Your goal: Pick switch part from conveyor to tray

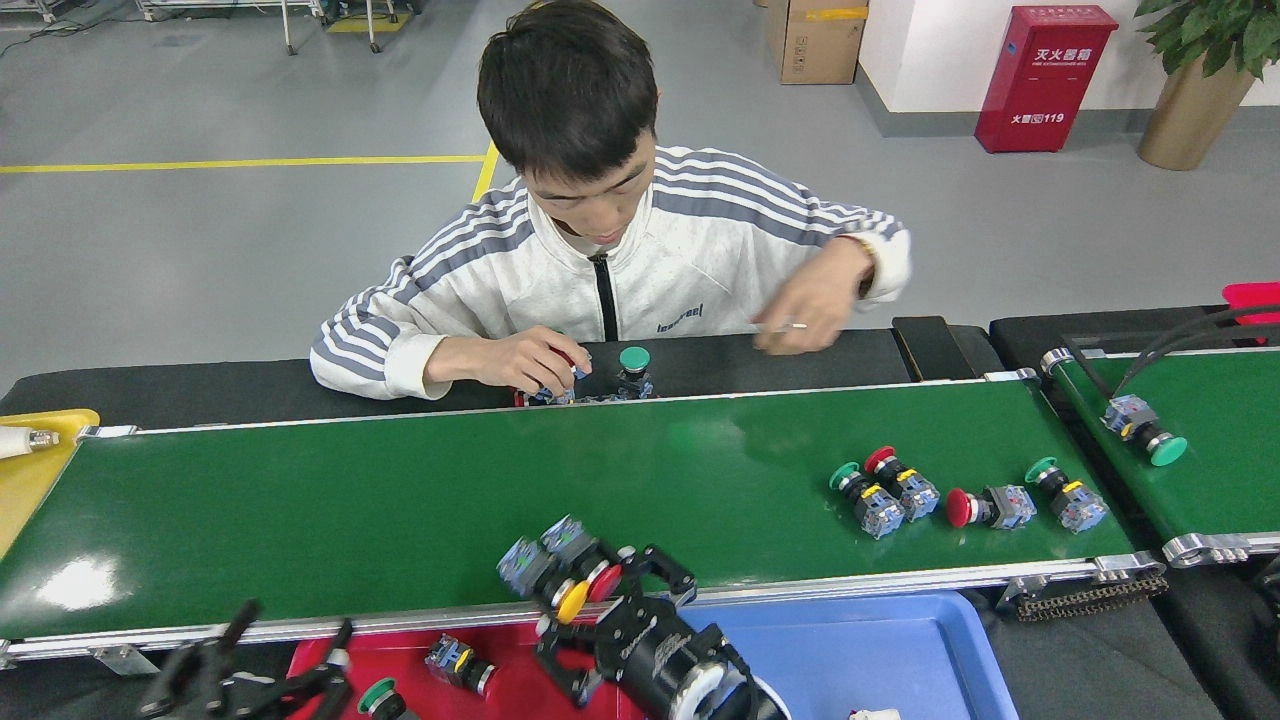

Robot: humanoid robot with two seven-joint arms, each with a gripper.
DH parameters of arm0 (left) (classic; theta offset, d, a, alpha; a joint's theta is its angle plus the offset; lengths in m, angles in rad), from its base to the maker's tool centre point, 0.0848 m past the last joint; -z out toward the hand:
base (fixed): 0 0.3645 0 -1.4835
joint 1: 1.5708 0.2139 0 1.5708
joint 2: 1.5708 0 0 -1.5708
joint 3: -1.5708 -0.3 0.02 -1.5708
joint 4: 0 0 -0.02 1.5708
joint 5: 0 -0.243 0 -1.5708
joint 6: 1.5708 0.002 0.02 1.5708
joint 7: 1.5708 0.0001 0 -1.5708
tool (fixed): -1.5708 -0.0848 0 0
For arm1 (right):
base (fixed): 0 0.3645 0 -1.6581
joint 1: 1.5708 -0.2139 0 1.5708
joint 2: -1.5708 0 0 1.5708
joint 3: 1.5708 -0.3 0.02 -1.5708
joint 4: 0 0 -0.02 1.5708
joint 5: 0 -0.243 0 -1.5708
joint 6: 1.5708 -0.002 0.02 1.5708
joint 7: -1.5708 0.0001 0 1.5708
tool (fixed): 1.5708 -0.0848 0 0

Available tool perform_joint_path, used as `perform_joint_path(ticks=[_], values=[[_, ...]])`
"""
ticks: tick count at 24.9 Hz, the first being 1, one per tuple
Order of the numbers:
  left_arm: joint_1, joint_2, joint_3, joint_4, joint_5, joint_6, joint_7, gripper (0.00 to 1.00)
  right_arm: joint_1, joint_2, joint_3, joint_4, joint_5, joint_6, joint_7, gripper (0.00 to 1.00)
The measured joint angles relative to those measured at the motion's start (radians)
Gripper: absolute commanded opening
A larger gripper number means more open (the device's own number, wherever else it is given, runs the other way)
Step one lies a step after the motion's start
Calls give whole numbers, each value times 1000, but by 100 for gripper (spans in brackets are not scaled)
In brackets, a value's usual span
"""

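At the near rail of the conveyor (350, 510), the right gripper (610, 612) is clamped on two switch parts (560, 570), one yellow-capped, one red-capped; their long axes run from blue bodies at upper left to caps at lower right. The left gripper (245, 655), fingers spread, holds nothing. The red tray (500, 690) contains two switch parts; the blue tray (870, 650) shows none. Four loose switches (965, 495) lie toward the belt's right end.

The conveyor (300, 510) lies bare leftward; switch parts (885, 490) crowd its right.
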Motion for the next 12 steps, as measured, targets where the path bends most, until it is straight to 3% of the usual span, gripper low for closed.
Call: perform_joint_path(ticks=[4,6,8,12], values=[[15,7,0,-4,2,45,2,100,1,0,-10,-15,0,-19,-15,100],[28,8,-5,-15,3,50,2,100,36,-13,-88,-63,-6,-13,-20,98],[52,10,-7,-38,4,48,3,100,157,-21,-248,-127,-9,50,-32,98],[77,16,-7,-47,48,-84,4,100,365,-6,-488,-224,-9,288,-83,98]])
